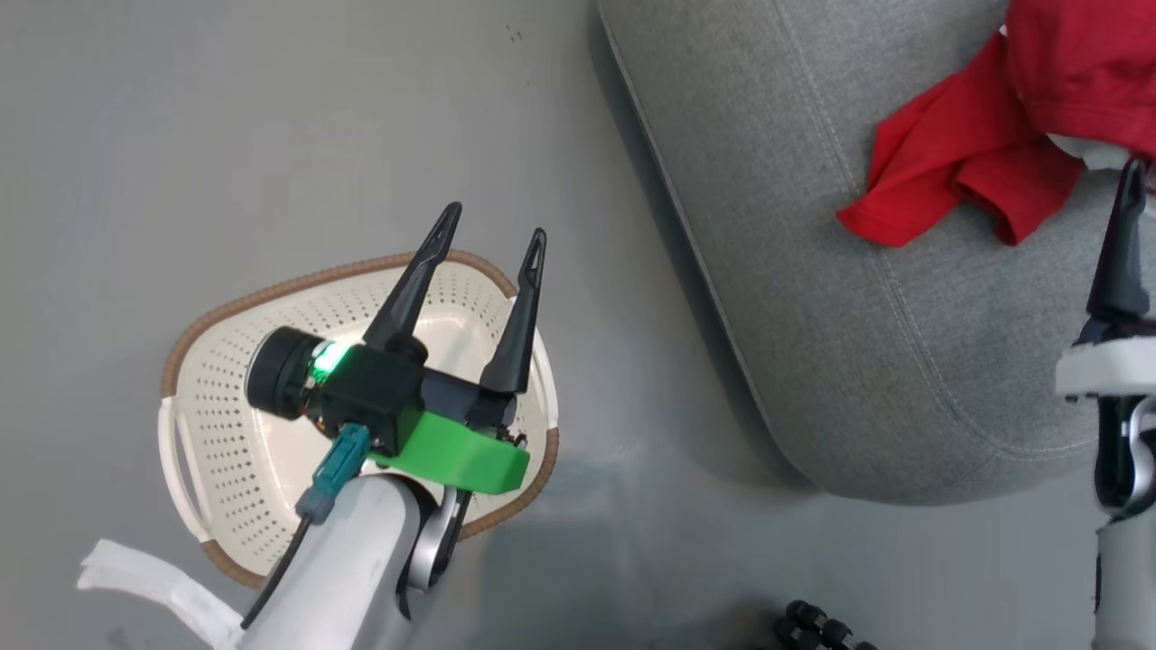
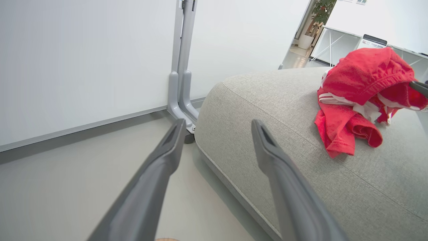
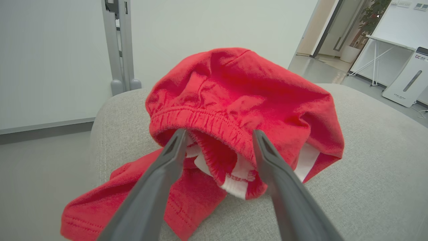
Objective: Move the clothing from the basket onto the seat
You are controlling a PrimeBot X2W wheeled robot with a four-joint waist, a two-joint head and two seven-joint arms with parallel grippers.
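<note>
Hovering above the basket (image 1: 217, 397), the left gripper (image 1: 495, 222) has its two dark fingers spread wide with nothing between them. In its own wrist view they point past the rounded corner of the seat (image 2: 267, 110) toward a white wall panel (image 2: 83, 60) and a grey post (image 2: 182, 67).

The right gripper (image 3: 219, 134) is over the seat, jaws parted about as far and clamped on nothing. Its tips reach the elastic waistband of the clothing (image 3: 240, 87), and red fabric with white trim sits between and beyond them. Whether the fingers press on the fabric cannot be told. In the head view one finger (image 1: 1120, 253) of this gripper rises at the right edge, its tip at the cloth.

All the red clothing seen lies in a heap on the seat, a bunched mound on top and a flatter piece spreading from under it toward the stitched seam. The basket stands on the grey floor (image 1: 181, 135) near the seat's corner, a band of floor between them. A crumpled white strip (image 1: 144, 578) sticks out from the left arm just beside the basket, and a small black object (image 1: 817, 627) sits at the bottom edge. Beyond the seat stand a white table (image 3: 384, 43) and a white appliance (image 3: 408, 83).
</note>
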